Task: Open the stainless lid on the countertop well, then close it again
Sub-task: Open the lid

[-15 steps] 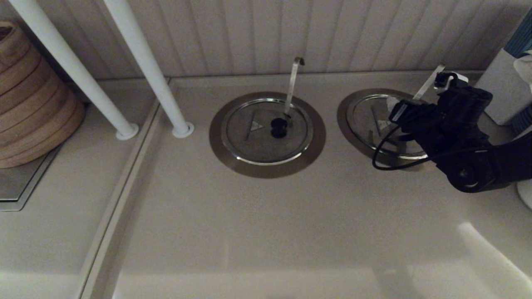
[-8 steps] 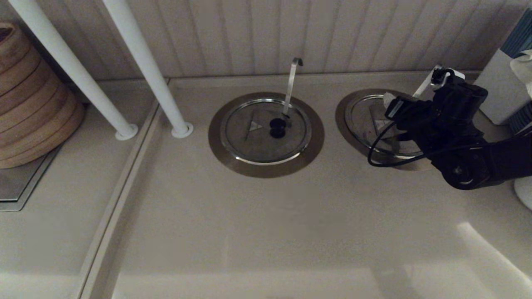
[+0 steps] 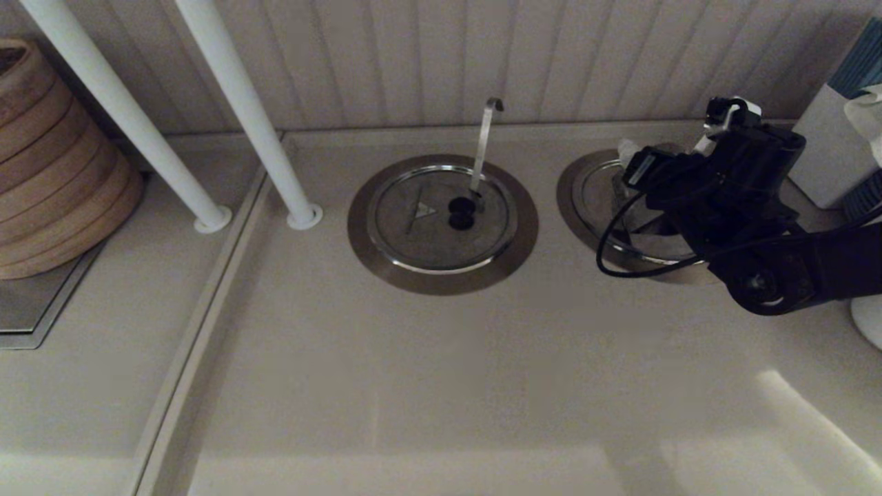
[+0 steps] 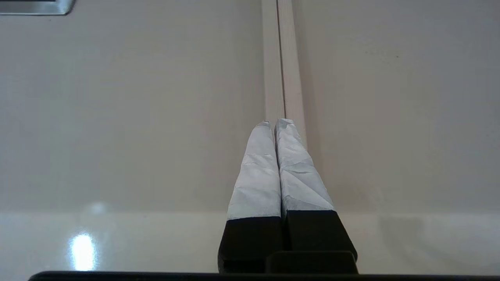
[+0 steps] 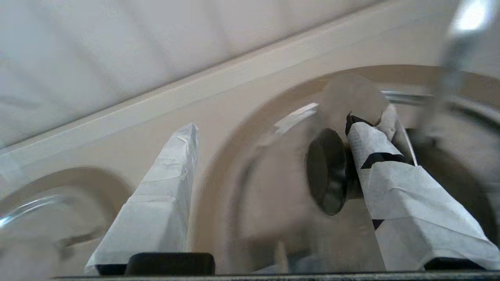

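Looking at the head view, you see the right hand (image 3: 637,162) at about 2 o'clock on the table (image 3: 441,386), over the countertop well (image 3: 575,200). Its taped fingers (image 5: 156,203) stand apart, and one finger presses against the black knob (image 5: 327,171) of the stainless lid (image 3: 606,196), which appears tilted up in the right wrist view. A second lidded well (image 3: 442,224) with a hooked ladle handle (image 3: 484,141) sits at 12 o'clock. Your left hand (image 4: 276,125) hangs parked over the table seam (image 4: 282,58), fingers pressed together.
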You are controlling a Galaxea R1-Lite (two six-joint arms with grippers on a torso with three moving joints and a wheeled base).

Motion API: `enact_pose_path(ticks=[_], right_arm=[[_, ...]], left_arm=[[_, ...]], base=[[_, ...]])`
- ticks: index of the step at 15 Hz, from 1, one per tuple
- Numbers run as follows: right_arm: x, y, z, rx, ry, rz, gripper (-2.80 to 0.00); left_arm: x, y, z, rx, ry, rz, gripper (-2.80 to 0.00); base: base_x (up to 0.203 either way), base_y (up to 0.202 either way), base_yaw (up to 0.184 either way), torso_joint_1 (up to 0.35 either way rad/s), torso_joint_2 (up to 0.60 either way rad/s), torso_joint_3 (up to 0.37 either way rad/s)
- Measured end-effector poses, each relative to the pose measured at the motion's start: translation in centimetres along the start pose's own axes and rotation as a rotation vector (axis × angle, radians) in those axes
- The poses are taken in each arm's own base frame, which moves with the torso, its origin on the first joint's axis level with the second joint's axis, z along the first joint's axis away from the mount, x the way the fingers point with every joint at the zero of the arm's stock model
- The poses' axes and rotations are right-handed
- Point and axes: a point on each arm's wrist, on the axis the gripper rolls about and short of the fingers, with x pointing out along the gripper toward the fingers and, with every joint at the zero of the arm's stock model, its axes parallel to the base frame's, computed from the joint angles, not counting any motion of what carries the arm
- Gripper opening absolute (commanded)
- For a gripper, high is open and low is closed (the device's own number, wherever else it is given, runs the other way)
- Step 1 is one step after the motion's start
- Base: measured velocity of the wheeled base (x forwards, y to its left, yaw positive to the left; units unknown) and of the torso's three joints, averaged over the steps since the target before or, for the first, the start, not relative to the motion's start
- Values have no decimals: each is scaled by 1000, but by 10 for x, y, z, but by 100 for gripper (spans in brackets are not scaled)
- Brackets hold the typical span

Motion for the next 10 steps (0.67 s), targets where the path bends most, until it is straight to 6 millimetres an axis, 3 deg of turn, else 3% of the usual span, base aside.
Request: enact_pose_path(ticks=[10], right_arm=[[-22, 32, -14, 19, 76, 83, 0]], left_arm=[[0, 0, 0, 0, 0, -1, -280]], base=[[0, 0, 0, 4, 2, -2]])
